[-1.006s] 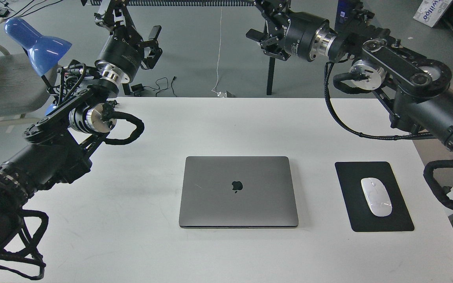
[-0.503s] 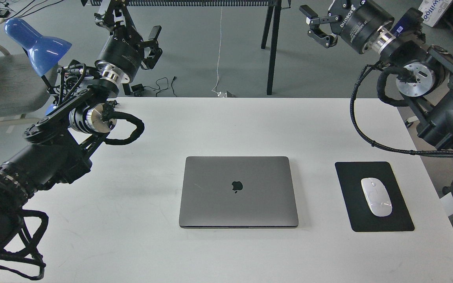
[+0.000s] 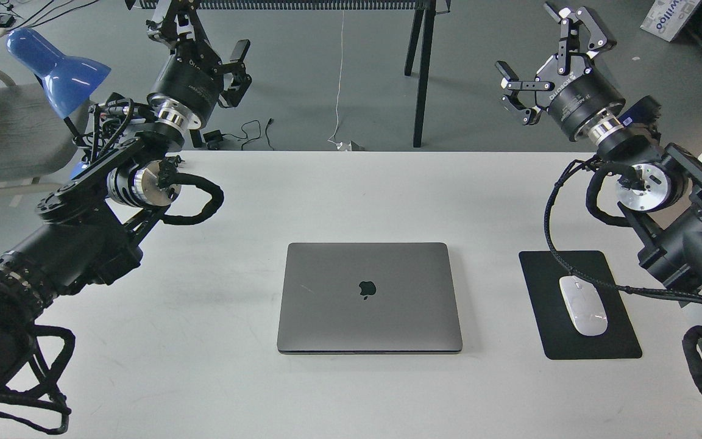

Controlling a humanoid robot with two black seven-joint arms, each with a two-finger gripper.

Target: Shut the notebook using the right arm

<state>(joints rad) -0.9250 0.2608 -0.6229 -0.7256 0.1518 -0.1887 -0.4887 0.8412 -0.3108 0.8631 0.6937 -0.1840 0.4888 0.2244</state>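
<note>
One notebook (image 3: 369,297) lies flat on the desk (image 3: 351,195) with its lid fully down, logo up; the closing step appears complete. It sits well below and left of the right arm's jaws (image 3: 549,52), which stand open, empty and raised clear beyond the desk's far edge. The left arm's jaws (image 3: 202,39) are partly cut off at the top; they stand open and empty. A cable crosses the mouse (image 3: 583,305) on its pad (image 3: 576,305)

The white desk (image 3: 387,195) is carrying a shut notebook (image 3: 369,297) at its middle, and a black mouse pad (image 3: 546,317) to the right is bearing a white mouse (image 3: 583,305).
</note>
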